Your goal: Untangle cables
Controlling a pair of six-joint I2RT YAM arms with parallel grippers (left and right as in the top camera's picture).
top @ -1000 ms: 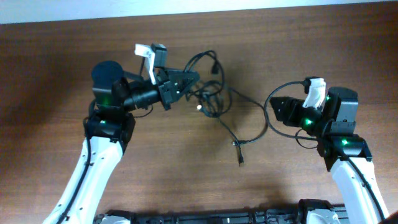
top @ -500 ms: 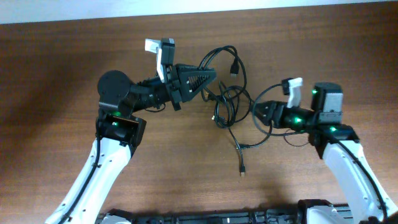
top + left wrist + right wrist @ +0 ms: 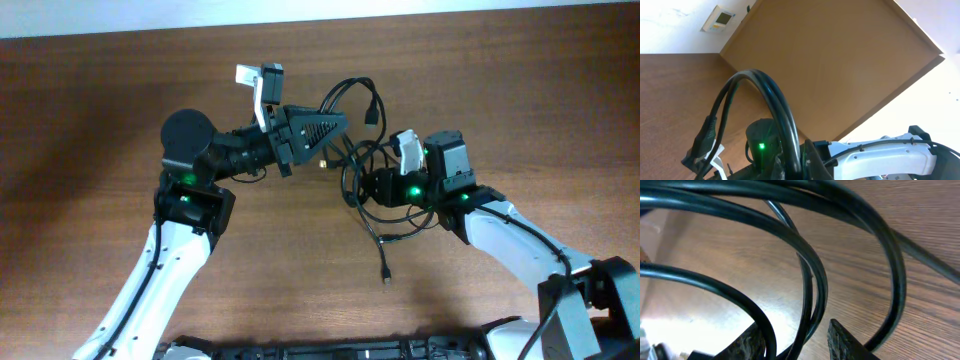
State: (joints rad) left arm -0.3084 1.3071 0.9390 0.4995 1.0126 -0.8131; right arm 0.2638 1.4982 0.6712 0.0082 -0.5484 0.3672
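Observation:
The cables (image 3: 362,160) are a tangle of thin black cords in the middle of the wooden table. One plug (image 3: 374,108) hangs down from the raised loop at the back and another plug (image 3: 386,275) lies near the front. My left gripper (image 3: 338,124) is shut on a cable loop and holds it raised; in the left wrist view the loop (image 3: 771,95) arcs up from the jaws (image 3: 801,165), with a plug (image 3: 704,136) hanging at the left. My right gripper (image 3: 366,186) is open at the tangle's right side. In the right wrist view two strands (image 3: 809,305) pass between its fingers (image 3: 796,345).
The wooden table (image 3: 480,80) stretches all around the tangle. The right arm's white link (image 3: 880,155) shows in the left wrist view, close behind the held loop. The arms' bases sit at the front edge (image 3: 340,350).
My right gripper has moved left across the table into the tangle. My left gripper first carried the cables up and to the right, and has held still since.

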